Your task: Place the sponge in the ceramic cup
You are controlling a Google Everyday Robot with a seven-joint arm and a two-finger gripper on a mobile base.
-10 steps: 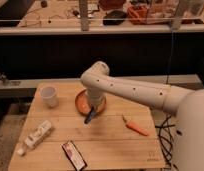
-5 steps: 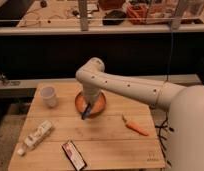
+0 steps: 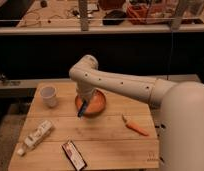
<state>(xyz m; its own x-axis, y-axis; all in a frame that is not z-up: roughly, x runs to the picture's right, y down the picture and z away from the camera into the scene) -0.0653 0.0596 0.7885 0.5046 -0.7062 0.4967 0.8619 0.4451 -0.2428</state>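
Over the orange bowl [image 3: 98, 104] on a wooden bench [image 3: 105, 142], the gripper [image 3: 85, 106] has its fingers pinched on the blue sponge [image 3: 82, 111], which likely needs centring above the small white cup [image 3: 48, 96] before release.

A: Where's our gripper [image 3: 85, 103]?
B: Above the left rim of the orange bowl [image 3: 98, 106], jaws clamped on the sponge [image 3: 82, 111], which hangs below it.
A: What blocks us toward the ceramic cup [image 3: 48, 96]?
B: Nothing we can see. The cup stands upright, left of the gripper as we view it and slightly behind. Bare table [image 3: 110, 145] lies between them.
A: Other sides?
B: Bowl directly under and right of the gripper. Our arm [image 3: 125, 86] fills the space above and right. Carrot [image 3: 135, 127] lies well right, toward the front. White bottle [image 3: 36, 135] lies front-left, black slab [image 3: 74, 154] front. Both are well apart from the gripper and off the line to the cup.
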